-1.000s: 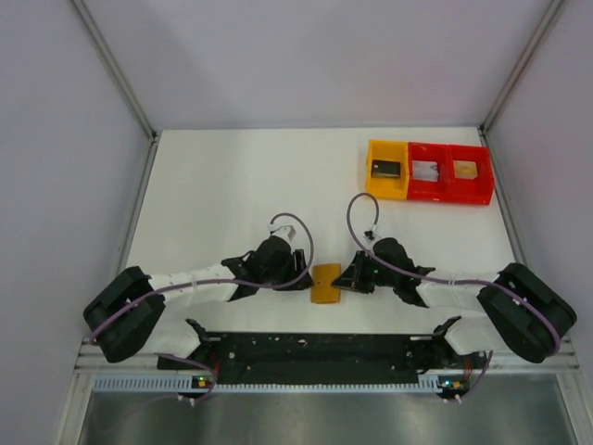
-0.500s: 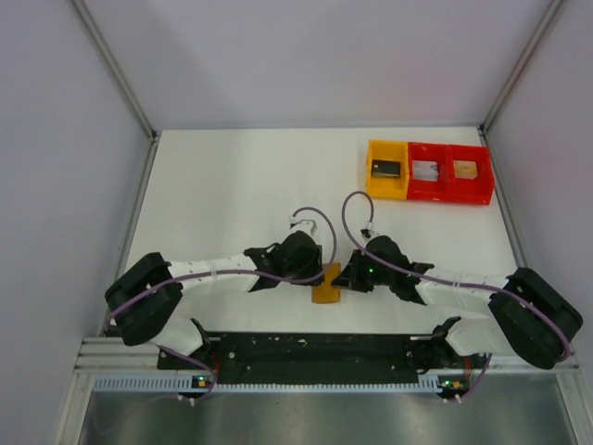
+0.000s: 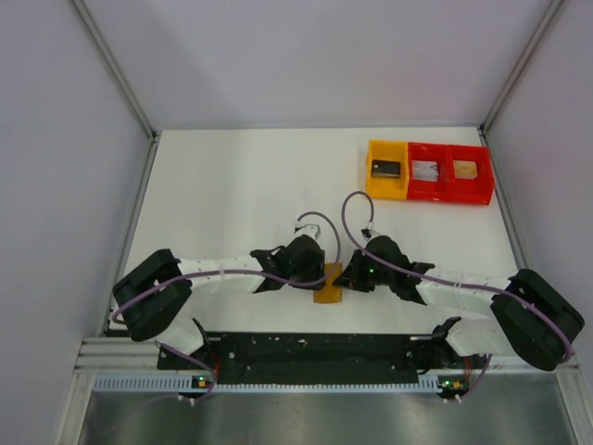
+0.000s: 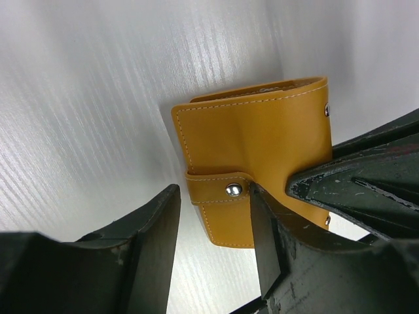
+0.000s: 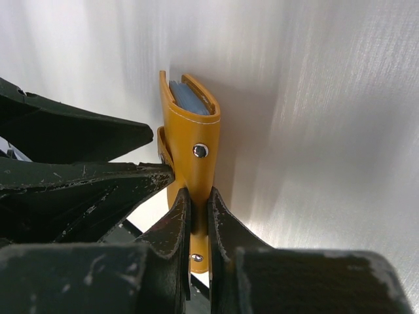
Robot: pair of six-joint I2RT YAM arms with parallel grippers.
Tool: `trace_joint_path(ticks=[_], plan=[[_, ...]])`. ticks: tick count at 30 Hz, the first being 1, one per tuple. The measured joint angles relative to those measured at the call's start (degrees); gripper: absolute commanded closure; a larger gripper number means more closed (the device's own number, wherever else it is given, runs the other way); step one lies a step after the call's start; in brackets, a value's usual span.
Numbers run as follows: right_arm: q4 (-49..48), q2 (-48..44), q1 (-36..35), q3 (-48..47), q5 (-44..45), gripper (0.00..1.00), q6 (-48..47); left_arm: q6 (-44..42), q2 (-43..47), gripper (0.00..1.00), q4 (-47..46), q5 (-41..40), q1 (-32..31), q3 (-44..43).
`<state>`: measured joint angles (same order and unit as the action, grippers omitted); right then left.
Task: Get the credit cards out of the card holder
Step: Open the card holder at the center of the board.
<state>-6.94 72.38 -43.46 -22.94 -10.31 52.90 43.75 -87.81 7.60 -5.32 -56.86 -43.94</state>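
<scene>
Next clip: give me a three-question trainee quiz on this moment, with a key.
1. True or false: the tan-orange leather-like bifold card holder is folded shut.
2. Which is clamped on the holder? A) the left gripper B) the right gripper C) both D) neither
3. How many red plastic trays stand beside the yellow plastic tray?
Key: 1 true. 2 B; the left gripper's jaws stand open on either side of the snap strap. 3 two.
</scene>
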Motion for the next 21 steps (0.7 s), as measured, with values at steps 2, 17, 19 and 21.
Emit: trace_joint_path(ticks=[2,17,19,21], plan=[[0.2,0.0,0.0,-0.1,0.1,1.00,-0.2,0.0,0.0,0.48,0.0,-0.2,-0.2,0.0],[0.2,0.0,0.0,-0.1,0.1,1.00,-0.4,-0.3,-0.1,0.47,0.8,-0.9,-1.4,-1.6],[0.2,0.0,0.0,-0.1,0.1,1.00,-0.4,-0.4,-0.6,0.48,1.0,-1.3,-1.4,-2.2],[0.3,0.0,0.0,-0.1,0.2,1.00,-0.4,-0.4,-1.3,0.50,1.5,-1.6,-1.5,-2.9]])
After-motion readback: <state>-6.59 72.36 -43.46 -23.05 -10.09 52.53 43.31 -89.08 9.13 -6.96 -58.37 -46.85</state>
